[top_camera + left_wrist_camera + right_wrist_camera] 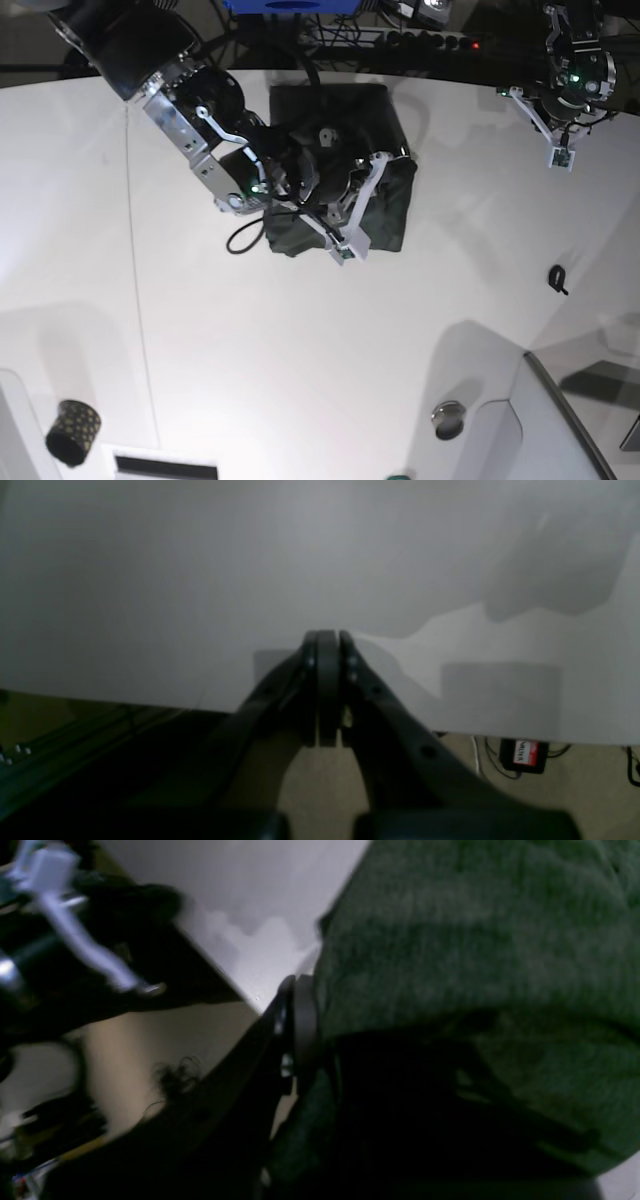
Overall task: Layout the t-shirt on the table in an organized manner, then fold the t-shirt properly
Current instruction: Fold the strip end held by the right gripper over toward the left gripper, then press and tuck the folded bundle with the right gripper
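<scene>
The dark green t-shirt point(385, 205) lies bunched in a rough square on the white table point(300, 350), toward its far side. My right gripper point(335, 165) is at the shirt's right side. In the right wrist view that gripper point(312, 990) is shut on a fold of the t-shirt point(450, 940). One black finger point(300, 1015) shows and the cloth hides the other. My left gripper point(565, 110) hangs at the far right, away from the shirt. Seen from the left wrist, it point(327, 635) is shut with nothing in it, above the bare table point(200, 580) near the edge.
A dark dotted cup point(72, 432) stands at the near left. A small black clip point(558, 278) lies at the right, and a round metal piece point(448, 418) beside a grey panel point(560, 430) at the near right. Past the table edge, a black box point(524, 755) sits on the floor.
</scene>
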You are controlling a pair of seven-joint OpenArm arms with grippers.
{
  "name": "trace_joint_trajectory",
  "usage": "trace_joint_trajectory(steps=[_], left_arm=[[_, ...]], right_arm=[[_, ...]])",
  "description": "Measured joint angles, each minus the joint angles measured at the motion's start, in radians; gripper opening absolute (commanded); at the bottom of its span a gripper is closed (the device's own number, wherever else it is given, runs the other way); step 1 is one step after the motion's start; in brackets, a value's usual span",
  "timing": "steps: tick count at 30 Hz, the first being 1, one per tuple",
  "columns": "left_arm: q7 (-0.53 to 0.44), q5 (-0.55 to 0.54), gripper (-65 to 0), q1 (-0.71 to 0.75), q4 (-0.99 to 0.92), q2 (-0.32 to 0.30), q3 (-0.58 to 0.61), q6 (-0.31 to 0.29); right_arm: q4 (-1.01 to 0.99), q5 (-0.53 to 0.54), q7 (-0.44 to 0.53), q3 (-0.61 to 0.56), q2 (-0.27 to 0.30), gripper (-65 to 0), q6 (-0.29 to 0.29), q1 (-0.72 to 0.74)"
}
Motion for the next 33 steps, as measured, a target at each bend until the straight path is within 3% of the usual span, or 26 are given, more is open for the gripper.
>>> trace_joint_trajectory(steps=[8,14,25,31,32,33], left_arm=[[-0.003,-0.003,-65.0,0.031,-0.001,0.002,0.001,0.000],[-0.003,-0.003,-65.0,0.070,0.002,-0.003,-0.001,0.000],[-0.006,-0.003,-65.0,0.074,-0.002,-0.003,-0.002,0.000],[-0.007,-0.009,-65.0,0.073,-0.020,0.000,-0.020,-0.004],[-0.007,-0.012,-65.0,0.073,-0.021,0.003,-0.044,-0.005],[-0.007,-0.008,-65.0,0.073,-0.023,0.005,-0.073,-0.003]], right_arm=[[-0.089,0.000,0.070,-0.027,-0.012,-62.4,-0.010,0.018],[-0.090,-0.002,0.069,-0.029,-0.051,-41.7,-0.011,0.038],[-0.184,0.008,0.069,-0.279,-0.117,-40.1,-0.010,0.172],[0.012,-0.004,0.070,-0.327,-0.014,-40.8,-0.021,0.236],[0.062,0.014,0.072,-0.319,0.015,-41.1,-0.043,0.232],[0.107,0.029,0.072,-0.302,0.044,-43.4,-0.101,0.214]])
